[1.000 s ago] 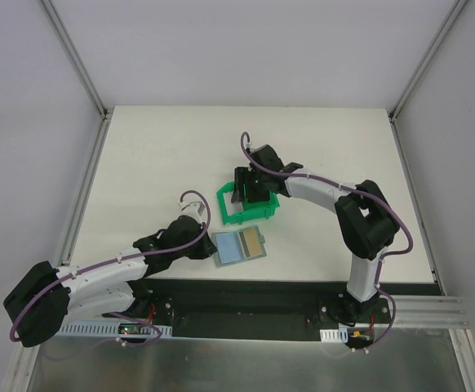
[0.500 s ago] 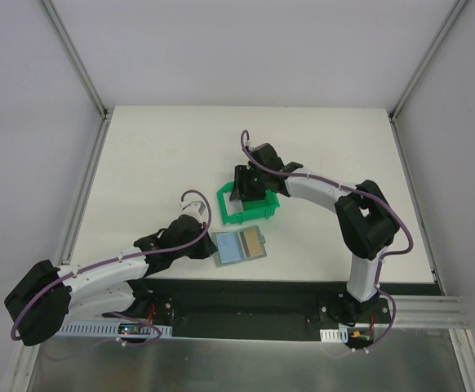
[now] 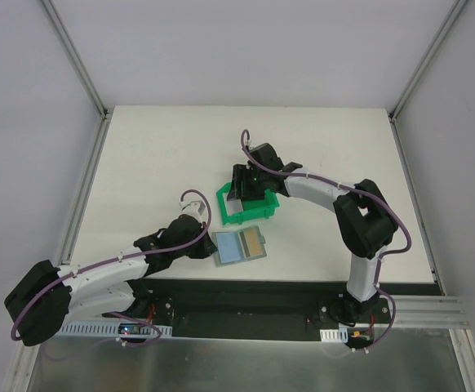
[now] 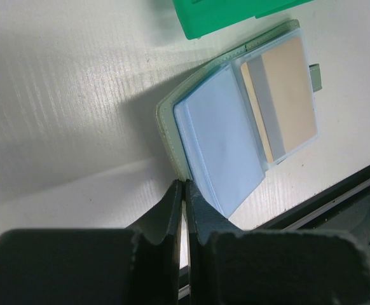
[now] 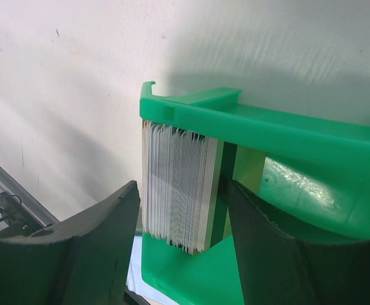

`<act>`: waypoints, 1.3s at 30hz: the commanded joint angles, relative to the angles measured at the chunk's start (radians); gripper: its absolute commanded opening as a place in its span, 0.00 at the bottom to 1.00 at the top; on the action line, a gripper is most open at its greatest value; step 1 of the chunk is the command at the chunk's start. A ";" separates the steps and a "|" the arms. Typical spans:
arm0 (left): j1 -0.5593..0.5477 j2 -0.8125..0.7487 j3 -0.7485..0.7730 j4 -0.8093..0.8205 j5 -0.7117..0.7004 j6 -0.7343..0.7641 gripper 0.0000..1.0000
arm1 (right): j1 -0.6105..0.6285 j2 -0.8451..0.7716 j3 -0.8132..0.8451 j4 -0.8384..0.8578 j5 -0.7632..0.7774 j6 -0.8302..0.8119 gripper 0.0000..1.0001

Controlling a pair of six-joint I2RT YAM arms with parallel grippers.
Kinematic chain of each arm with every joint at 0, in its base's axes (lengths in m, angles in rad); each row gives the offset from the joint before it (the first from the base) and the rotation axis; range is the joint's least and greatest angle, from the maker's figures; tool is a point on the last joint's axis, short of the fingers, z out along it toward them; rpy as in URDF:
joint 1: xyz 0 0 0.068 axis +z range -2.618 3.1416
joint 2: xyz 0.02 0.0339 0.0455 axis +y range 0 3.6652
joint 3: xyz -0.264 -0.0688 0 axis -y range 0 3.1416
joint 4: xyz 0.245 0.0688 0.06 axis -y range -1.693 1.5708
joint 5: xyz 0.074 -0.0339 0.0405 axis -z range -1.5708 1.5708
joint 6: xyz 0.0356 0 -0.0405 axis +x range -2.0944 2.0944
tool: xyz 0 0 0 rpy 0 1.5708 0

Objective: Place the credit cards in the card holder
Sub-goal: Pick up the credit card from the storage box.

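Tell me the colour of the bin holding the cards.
The bin is bright green, clearest in the right wrist view.

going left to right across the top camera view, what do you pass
left gripper → card holder → right arm's elbow; green bin left out, since it spans the same stretch as the holder

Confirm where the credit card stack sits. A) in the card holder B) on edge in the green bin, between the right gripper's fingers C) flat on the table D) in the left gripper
B: the credit cards stand on edge in the green bin, the right gripper straddling them.
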 commanded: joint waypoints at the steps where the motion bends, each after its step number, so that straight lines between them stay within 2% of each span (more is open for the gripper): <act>1: 0.010 0.000 0.027 0.024 -0.002 0.025 0.00 | 0.007 0.010 0.027 0.040 -0.041 0.027 0.60; 6: 0.012 -0.003 0.023 0.024 -0.003 0.025 0.00 | 0.006 -0.001 0.021 0.053 -0.055 0.031 0.58; 15: 0.013 -0.004 0.025 0.024 -0.003 0.026 0.00 | 0.006 -0.033 0.033 0.048 -0.055 0.031 0.45; 19: 0.012 -0.005 0.023 0.024 0.000 0.028 0.00 | 0.006 -0.035 0.034 0.037 -0.049 0.031 0.35; 28: 0.012 -0.011 0.020 0.025 0.000 0.026 0.00 | 0.006 -0.064 0.024 0.027 -0.030 0.023 0.30; 32: 0.012 -0.012 0.020 0.027 0.003 0.025 0.00 | 0.006 -0.073 0.023 0.027 -0.033 0.026 0.23; 39: 0.012 -0.014 0.019 0.027 0.008 0.023 0.00 | 0.006 -0.078 0.021 0.024 -0.032 0.026 0.19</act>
